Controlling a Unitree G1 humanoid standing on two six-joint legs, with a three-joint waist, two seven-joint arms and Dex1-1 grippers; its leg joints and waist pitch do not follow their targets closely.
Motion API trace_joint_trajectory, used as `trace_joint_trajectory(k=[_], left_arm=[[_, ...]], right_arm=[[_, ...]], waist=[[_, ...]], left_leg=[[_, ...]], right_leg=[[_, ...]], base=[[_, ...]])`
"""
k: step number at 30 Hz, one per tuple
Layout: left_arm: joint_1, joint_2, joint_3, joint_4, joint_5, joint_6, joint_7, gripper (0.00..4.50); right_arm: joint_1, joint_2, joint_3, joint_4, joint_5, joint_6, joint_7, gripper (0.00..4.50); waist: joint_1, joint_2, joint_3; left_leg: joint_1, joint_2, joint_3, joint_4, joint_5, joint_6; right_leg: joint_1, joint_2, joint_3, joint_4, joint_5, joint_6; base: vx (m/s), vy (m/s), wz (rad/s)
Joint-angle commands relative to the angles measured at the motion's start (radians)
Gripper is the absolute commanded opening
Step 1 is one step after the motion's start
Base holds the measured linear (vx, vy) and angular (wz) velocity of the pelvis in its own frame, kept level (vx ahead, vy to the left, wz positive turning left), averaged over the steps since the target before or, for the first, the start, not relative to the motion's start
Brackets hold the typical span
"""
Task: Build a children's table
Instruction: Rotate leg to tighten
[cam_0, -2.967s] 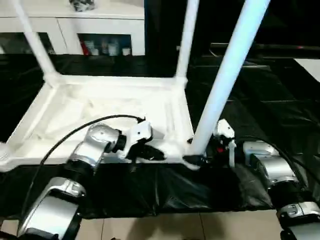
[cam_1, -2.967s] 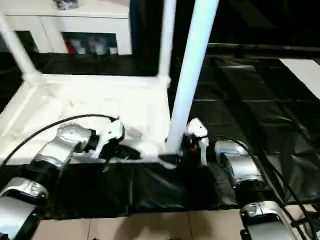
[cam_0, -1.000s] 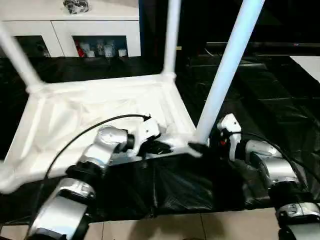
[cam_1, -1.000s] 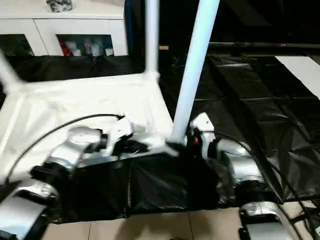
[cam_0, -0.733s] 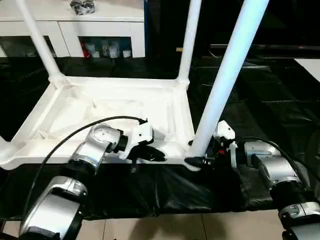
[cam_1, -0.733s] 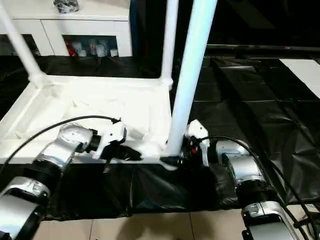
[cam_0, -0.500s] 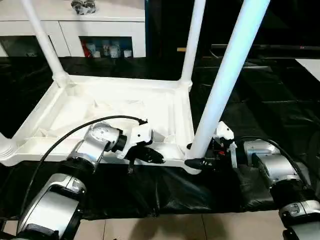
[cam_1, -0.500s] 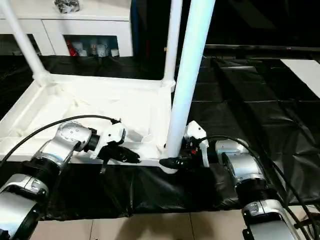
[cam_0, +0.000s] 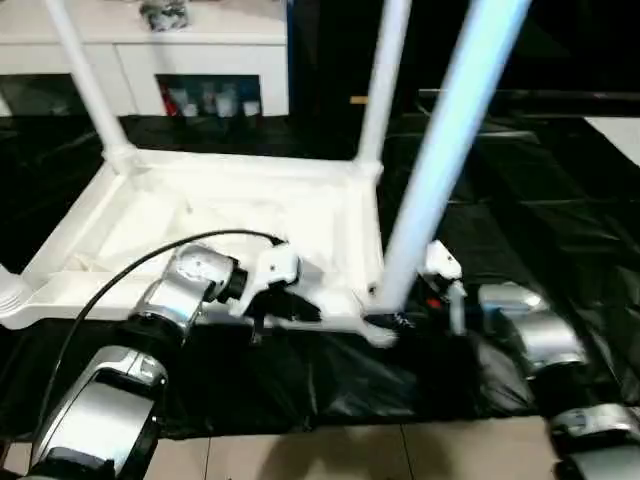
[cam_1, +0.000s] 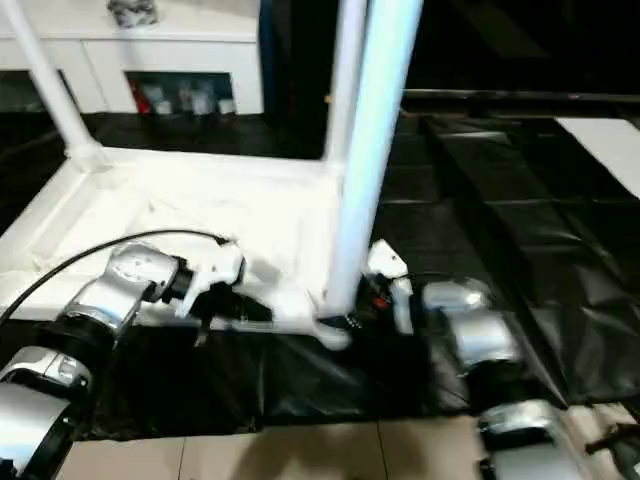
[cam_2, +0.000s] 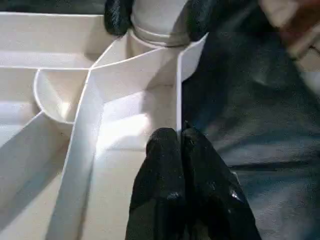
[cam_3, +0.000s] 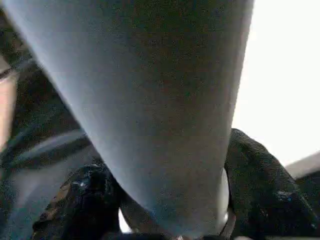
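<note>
tabletop (cam_0: 240, 215): white plastic, upside down on the black sheet (cam_0: 520, 200), ribbed underside up, in front of the robot.
legs: 3 seen standing in corner sockets – far left leg (cam_0: 85, 80), far right leg (cam_0: 383, 80), near right leg (cam_0: 440, 150); near left socket (cam_0: 12, 295) shows at the frame edge, its leg cut off from view.
left gripper (cam_2: 181, 145): closed, fingers pinched together on the near rim wall of the tabletop, left of the near right socket.
right gripper (cam_3: 165, 200): 1 finger on each side of the near right leg at its base, clamped around it just above the socket.
handling: likely light hollow plastic; tabletop stiff along ribs, thin rim may flex; tubes smooth, could slip or twist in the pads; long leg gives leverage, tips easily.
where to hold: leg low, close to the socket; tabletop by rim or rib near that corner to brace.
background: white cabinet (cam_0: 150, 50) far left, not part of the job.
</note>
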Motion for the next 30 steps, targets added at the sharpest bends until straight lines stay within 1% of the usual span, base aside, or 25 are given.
trace_joint_trajectory(k=[1, 2, 3, 4, 5, 6, 7, 8, 9, 10, 11, 12, 13, 14, 15, 17, 19, 20, 21, 23, 25, 26, 27, 28, 30], left_arm=[[-0.012, -0.074, -0.015, -0.005, 0.000, 0.021, 0.089, 0.00], [-0.004, -0.102, -0.011, -0.018, 0.005, 0.047, 0.144, 0.00], [0.000, -0.121, -0.008, -0.024, 0.004, 0.061, 0.170, 0.00], [0.000, -0.122, -0.008, -0.024, 0.004, 0.062, 0.172, 0.00], [0.004, -0.157, -0.003, -0.031, 0.004, 0.087, 0.225, 0.00], [0.004, -0.158, -0.002, -0.031, 0.004, 0.088, 0.226, 0.00], [0.013, -0.207, -0.008, -0.043, 0.008, 0.111, 0.276, 0.00], [0.019, -0.235, -0.009, -0.050, 0.006, 0.123, 0.299, 0.00], [0.023, -0.255, -0.009, -0.056, 0.004, 0.131, 0.316, 0.00], [0.032, -0.279, -0.018, -0.065, 0.004, 0.139, 0.326, 0.00], [0.032, -0.280, -0.018, -0.066, 0.005, 0.139, 0.326, 0.00], [0.035, -0.287, -0.023, -0.068, 0.008, 0.140, 0.330, 0.00], [0.035, -0.287, -0.024, -0.068, 0.008, 0.139, 0.330, 0.00], [0.036, -0.287, -0.025, -0.069, 0.008, 0.139, 0.329, 0.00], [0.037, -0.283, -0.027, -0.073, 0.009, 0.139, 0.327, 0.00], [0.037, -0.267, -0.030, -0.080, 0.011, 0.142, 0.325, 0.00], [0.036, -0.257, -0.026, -0.081, 0.016, 0.144, 0.333, 0.00], [0.036, -0.234, -0.019, -0.082, 0.017, 0.141, 0.319, 0.00], [0.036, -0.232, -0.018, -0.082, 0.017, 0.140, 0.317, 0.00], [0.038, -0.218, -0.016, -0.087, 0.017, 0.142, 0.304, 0.00], [0.038, -0.200, -0.016, -0.090, 0.019, 0.139, 0.286, 0.00], [0.036, -0.181, -0.017, -0.088, 0.017, 0.131, 0.256, 0.00], [0.034, -0.168, -0.018, -0.086, 0.015, 0.125, 0.234, 0.00], [0.029, -0.145, -0.019, -0.083, 0.008, 0.112, 0.190, 0.00], [0.023, -0.124, -0.021, -0.080, -0.001, 0.094, 0.136, 0.00]], right_arm=[[-0.012, 0.063, 0.010, 0.047, -0.020, -0.008, -0.157, 2.52], [-0.015, 0.094, -0.020, 0.069, -0.014, -0.011, -0.245, 2.51], [-0.015, 0.110, -0.031, 0.077, -0.013, -0.010, -0.285, 2.51], [-0.015, 0.111, -0.031, 0.078, -0.013, -0.010, -0.289, 2.51], [-0.020, 0.140, -0.046, 0.097, -0.016, -0.001, -0.367, 2.51], [-0.020, 0.140, -0.046, 0.097, -0.016, -0.001, -0.369, 2.51], [-0.026, 0.178, -0.051, 0.115, -0.032, -0.013, -0.455, 2.51], [-0.030, 0.199, -0.056, 0.124, -0.034, -0.010, -0.497, 2.51], [-0.033, 0.214, -0.060, 0.130, -0.035, -0.005, -0.526, 2.51], [-0.036, 0.240, -0.062, 0.135, -0.044, -0.007, -0.565, 2.51], [-0.036, 0.242, -0.063, 0.136, -0.044, -0.008, -0.567, 2.51], [-0.039, 0.254, -0.065, 0.138, -0.046, -0.015, -0.580, 2.51], [-0.039, 0.255, -0.064, 0.139, -0.048, -0.020, -0.582, 2.51], [-0.040, 0.257, -0.061, 0.141, -0.053, -0.035, -0.585, 2.86], [-0.041, 0.259, -0.066, 0.144, -0.050, -0.050, -0.586, 2.86], [-0.045, 0.253, -0.081, 0.145, -0.040, -0.063, -0.588, 3.23], [-0.047, 0.241, -0.080, 0.146, -0.040, -0.064, -0.578, 3.33], [-0.046, 0.200, -0.056, 0.142, -0.063, -0.085, -0.532, 3.33], [-0.046, 0.197, -0.054, 0.141, -0.065, -0.086, -0.528, 3.62], [-0.045, 0.175, -0.043, 0.134, -0.069, -0.092, -0.494, 3.62], [-0.043, 0.153, -0.033, 0.119, -0.058, -0.087, -0.434, 3.62], [-0.037, 0.128, -0.018, 0.101, -0.050, -0.081, -0.364, 3.62], [-0.034, 0.111, -0.007, 0.089, -0.046, -0.077, -0.316, 3.62], [-0.024, 0.077, 0.018, 0.060, -0.031, -0.072, -0.205, 3.62], [-0.008, 0.041, 0.045, 0.016, -0.008, -0.050, -0.080, 3.62]], waist=[[-0.006, -0.003, -0.043], [-0.007, -0.004, -0.043], [-0.011, -0.003, -0.042], [-0.013, -0.003, -0.044], [-0.016, -0.004, -0.044], [-0.017, -0.004, -0.044], [-0.021, -0.001, -0.047], [-0.024, -0.005, -0.047], [-0.024, -0.002, -0.048], [-0.025, -0.002, -0.048], [-0.027, -0.002, -0.048], [-0.027, -0.006, -0.049], [-0.027, -0.005, -0.049], [-0.026, -0.004, -0.049], [-0.027, -0.004, -0.048], [-0.028, -0.003, -0.048], [-0.027, -0.001, -0.049], [-0.027, -0.001, -0.050], [-0.025, -0.003, -0.052], [-0.025, -0.003, -0.051], [-0.025, -0.005, -0.054], [-0.024, -0.004, -0.054], [-0.024, -0.005, -0.057], [-0.022, -0.005, -0.058], [-0.021, -0.004, -0.057]], left_leg=[[0.002, 0.008, 0.002, -0.067, -0.308, 0.018], [0.002, 0.006, 0.001, -0.068, -0.313, 0.019], [0.003, 0.007, 0.001, -0.069, -0.318, 0.018], [0.004, 0.007, -0.001, -0.068, -0.319, 0.017], [0.001, 0.007, 0.000, -0.068, -0.317, 0.019], [0.001, 0.007, 0.000, -0.069, -0.314, 0.021], [-0.002, 0.007, 0.000, -0.069, -0.301, 0.027], [-0.004, 0.008, 0.001, -0.070, -0.290, 0.027], [-0.003, 0.007, 0.001, -0.069, -0.287, 0.030], [-0.001, 0.007, 0.002, -0.068, -0.290, 0.033], [-0.005, 0.006, 0.002, -0.069, -0.287, 0.040], [-0.004, 0.005, 0.004, -0.067, -0.292, 0.047], [-0.005, 0.003, 0.003, -0.067, -0.293, 0.053], [-0.006, 0.004, 0.003, -0.068, -0.294, 0.055], [-0.006, 0.004, 0.003, -0.068, -0.300, 0.057], [-0.005, 0.004, 0.002, -0.068, -0.311, 0.056], [-0.005, 0.006, 0.002, -0.070, -0.309, 0.054], [-0.004, 0.006, 0.002, -0.069, -0.305, 0.054], [-0.007, 0.006, 0.003, -0.068, -0.287, 0.056], [-0.007, 0.006, 0.005, -0.066, -0.270, 0.067], [-0.011, 0.005, 0.006, -0.064, -0.243, 0.084], [-0.011, 0.005, 0.006, -0.063, -0.237, 0.087], [-0.013, 0.005, 0.006, -0.060, -0.221, 0.097], [-0.014, 0.005, 0.006, -0.059, -0.205, 0.110], [-0.015, 0.008, 0.006, -0.057, -0.189, 0.129]], right_leg=[[0.040, -0.045, 0.029, -0.084, -0.455, -0.177], [0.039, -0.043, 0.028, -0.086, -0.472, -0.167], [0.036, -0.042, 0.030, -0.089, -0.481, -0.159], [0.035, -0.042, 0.029, -0.089, -0.473, -0.160], [0.036, -0.040, 0.030, -0.089, -0.463, -0.160], [0.036, -0.040, 0.030, -0.088, -0.452, -0.162], [0.038, -0.039, 0.031, -0.084, -0.401, -0.175], [0.039, -0.039, 0.032, -0.082, -0.380, -0.182], [0.039, -0.037, 0.031, -0.081, -0.361, -0.189], [0.038, -0.037, 0.031, -0.082, -0.357, -0.192], [0.040, -0.037, 0.031, -0.081, -0.343, -0.195], [0.039, -0.036, 0.032, -0.083, -0.344, -0.191], [0.041, -0.038, 0.032, -0.083, -0.356, -0.185], [0.041, -0.039, 0.032, -0.084, -0.362, -0.183], [0.039, -0.039, 0.031, -0.086, -0.373, -0.179], [0.038, -0.039, 0.031, -0.088, -0.395, -0.172], [0.037, -0.038, 0.032, -0.087, -0.376, -0.175], [0.037, -0.038, 0.033, -0.085, -0.362, -0.179], [0.041, -0.037, 0.032, -0.081, -0.326, -0.189], [0.042, -0.037, 0.034, -0.077, -0.284, -0.204], [0.048, -0.038, 0.033, -0.073, -0.251, -0.214], [0.048, -0.038, 0.033, -0.073, -0.246, -0.217], [0.052, -0.038, 0.032, -0.070, -0.220, -0.225], [0.054, -0.038, 0.032, -0.067, -0.190, -0.235], [0.055, -0.039, 0.032, -0.063, -0.150, -0.252]], base=[[0.000, 0.000, 0.00], [0.000, 0.000, 0.00], [0.000, 0.000, 0.00], [0.000, 0.000, 0.00], [0.000, 0.000, 0.00], [0.000, 0.000, 0.00], [0.000, 0.000, 0.00], [0.000, 0.000, 0.00], [0.000, 0.000, 0.00], [0.000, 0.000, 0.00], [0.000, 0.000, 0.00], [0.000, 0.000, 0.00], [0.000, 0.000, 0.00], [0.000, 0.000, 0.00], [0.000, 0.000, 0.00], [0.000, 0.000, 0.00], [0.000, 0.000, 0.00], [0.000, 0.000, 0.00], [0.000, 0.000, 0.00], [0.000, 0.000, 0.00], [0.000, 0.000, 0.00], [0.000, 0.000, 0.00], [0.000, 0.000, 0.00], [0.000, 0.000, 0.00], [0.000, 0.000, 0.00]])
